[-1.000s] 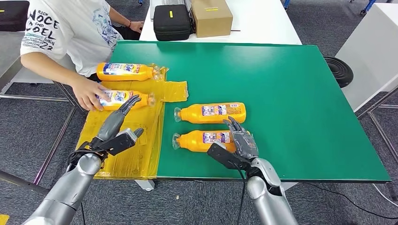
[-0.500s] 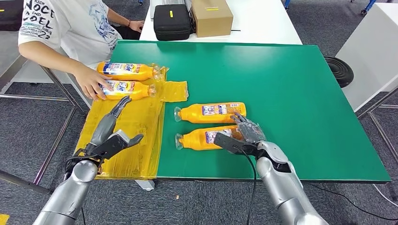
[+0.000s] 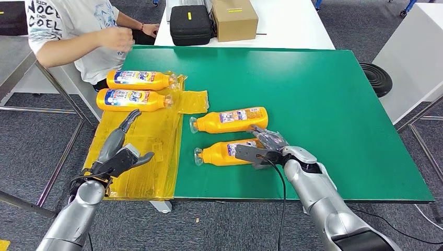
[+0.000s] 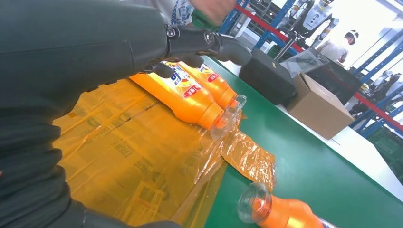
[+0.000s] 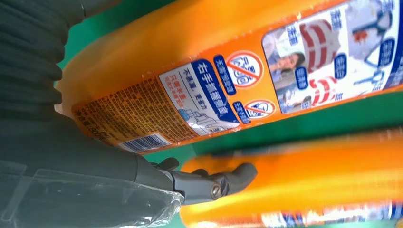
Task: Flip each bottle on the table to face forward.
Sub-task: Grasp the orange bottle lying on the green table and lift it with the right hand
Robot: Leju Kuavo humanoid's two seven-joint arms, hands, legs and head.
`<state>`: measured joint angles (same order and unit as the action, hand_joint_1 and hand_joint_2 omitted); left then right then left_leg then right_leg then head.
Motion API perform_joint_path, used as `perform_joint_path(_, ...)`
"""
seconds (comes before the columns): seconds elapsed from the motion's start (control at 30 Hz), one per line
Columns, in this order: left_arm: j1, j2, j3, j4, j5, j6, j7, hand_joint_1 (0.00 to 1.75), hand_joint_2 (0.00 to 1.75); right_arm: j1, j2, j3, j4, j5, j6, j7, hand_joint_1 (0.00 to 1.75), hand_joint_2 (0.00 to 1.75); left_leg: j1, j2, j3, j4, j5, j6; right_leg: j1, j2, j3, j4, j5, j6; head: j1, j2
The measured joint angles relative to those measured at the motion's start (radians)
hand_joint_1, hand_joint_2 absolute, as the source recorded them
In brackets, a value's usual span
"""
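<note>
Near the bench's [image 3: 334, 94] front edge, the right hand [image 3: 264, 148] is open over the nearer orange bottle [image 3: 225, 153]; next it must roll the front label upward. The left hand [image 3: 119, 154] hovers, fingers spread, holding nothing, over yellow film [image 3: 151, 151].

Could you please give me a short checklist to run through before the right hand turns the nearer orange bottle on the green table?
1. Right hand closed around the nearer orange plastic bottle: not yet; the fingers lie over its base end.
2. Bottle's back label with barcode facing up, so a flip is due: ok.
3. Farther orange bottle apart from it: ok.
4. Left hand empty, over the yellow plastic sheet: ok.
5. Person's hand off the green table: ok.
</note>
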<state>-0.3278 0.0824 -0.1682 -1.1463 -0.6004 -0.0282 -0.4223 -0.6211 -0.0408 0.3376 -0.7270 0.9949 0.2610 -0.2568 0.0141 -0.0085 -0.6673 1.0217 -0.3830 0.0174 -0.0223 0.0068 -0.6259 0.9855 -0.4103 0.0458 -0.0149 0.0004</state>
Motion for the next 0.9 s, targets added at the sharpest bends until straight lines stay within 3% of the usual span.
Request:
perform_joint_path(0.77,-0.002,0.003,0.010,0.015,0.004,0.000,0.000,0.00,1.75,-0.031,-0.009,0.023,0.055,-0.001,0.005,-0.010,0.00,1.75,0.000,0.000,0.000,0.000,0.000,0.000,0.000,0.000,0.000,0.000,0.000,0.000,0.000,0.000)
perform_joint_path(0.8,-0.002,0.003,0.011,0.017,0.005,-0.001,0.000,0.00,1.75,-0.036,-0.011,0.026,0.064,-0.002,0.005,-0.011,0.23,1.75,0.000,0.000,0.000,0.000,0.000,0.000,0.000,0.000,0.000,0.000,0.000,0.000,0.000,0.000)
perform_joint_path(0.9,-0.001,0.004,0.012,0.023,0.009,0.003,-0.001,0.00,1.75,-0.056,-0.017,0.046,0.098,-0.011,0.013,-0.031,1.53,1.75,0.000,0.000,0.000,0.000,0.000,0.000,0.000,0.000,0.000,0.000,0.000,0.000,0.000,0.000)
